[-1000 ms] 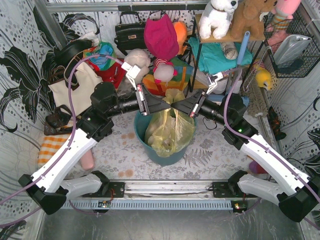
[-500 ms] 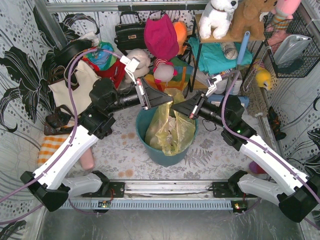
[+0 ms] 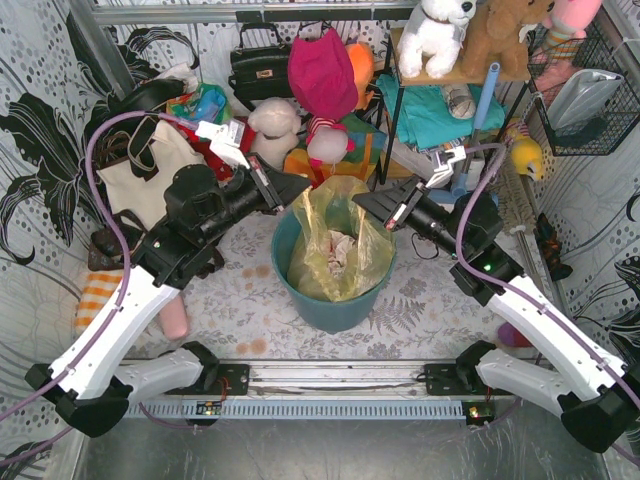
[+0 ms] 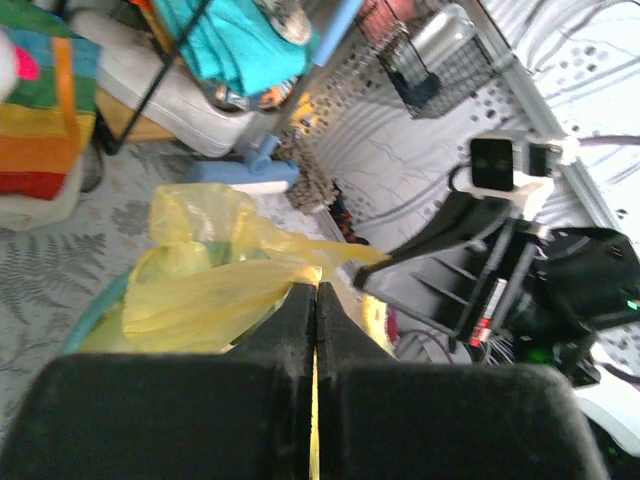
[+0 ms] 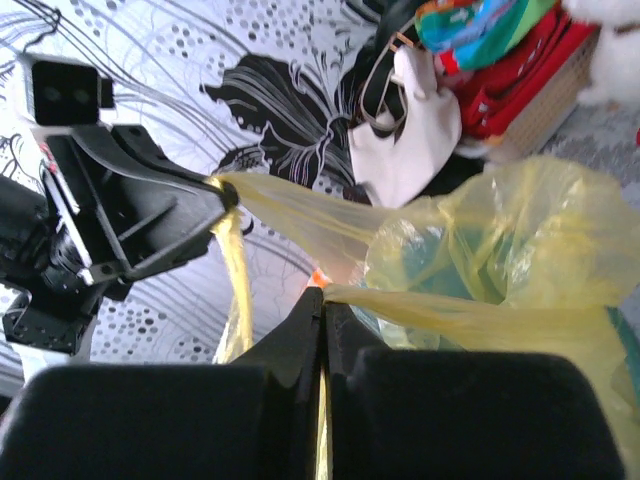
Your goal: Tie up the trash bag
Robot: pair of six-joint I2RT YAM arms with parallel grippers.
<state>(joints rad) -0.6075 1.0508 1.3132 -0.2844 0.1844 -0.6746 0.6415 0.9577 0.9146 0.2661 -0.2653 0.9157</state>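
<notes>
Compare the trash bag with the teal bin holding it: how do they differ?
The trash bag is thin, translucent yellow-green plastic; the teal bin is opaque and rigid. The bag is crumpled, its top pulled sideways between the left gripper and right gripper, each with jaws shut on it; the bin stands upright, ungripped. The bag's top rises above the bin's rim. They share roughly the same width.

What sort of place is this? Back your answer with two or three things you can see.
Probably a staged robot test cell dressed as a cluttered home corner: floral-print wall panels, a white plush toy, a black handbag, and a teal bin holding the trash bag.
</notes>
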